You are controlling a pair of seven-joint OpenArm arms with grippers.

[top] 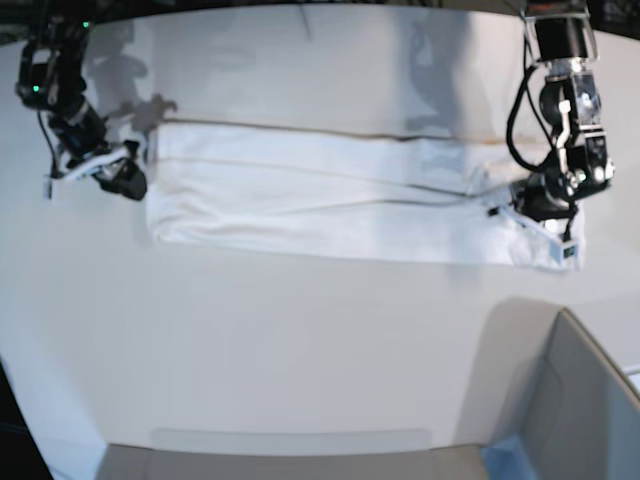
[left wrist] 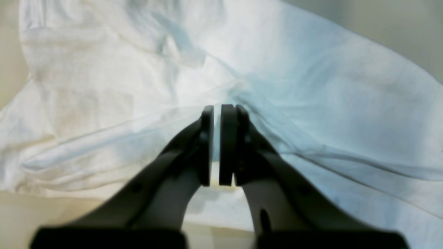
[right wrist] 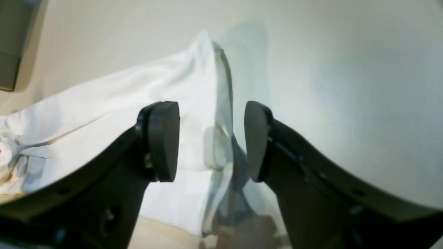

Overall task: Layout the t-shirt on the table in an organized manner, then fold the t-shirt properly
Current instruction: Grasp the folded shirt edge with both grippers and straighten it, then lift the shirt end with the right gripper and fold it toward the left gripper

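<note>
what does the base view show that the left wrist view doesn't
Only the base view shows the whole folded t-shirt as a long band, the right gripper open at its far end, and the grey box. Only the left wrist view shows the left gripper fingers nearly together, cloth below them. Both show the shirt on the table.

A grey box [top: 575, 405] with a blue edge [top: 503, 455] stands at the near right corner of the base view, its inner wall pale and smooth. Beyond the far curved rim the room [top: 200, 8] is dark, and nothing there can be made out. Light falls from above, casting soft shadows [top: 130, 65] along the far side. In the right wrist view a grey-green block [right wrist: 14, 41], perhaps the same box, sits blurred at the upper left.
</note>
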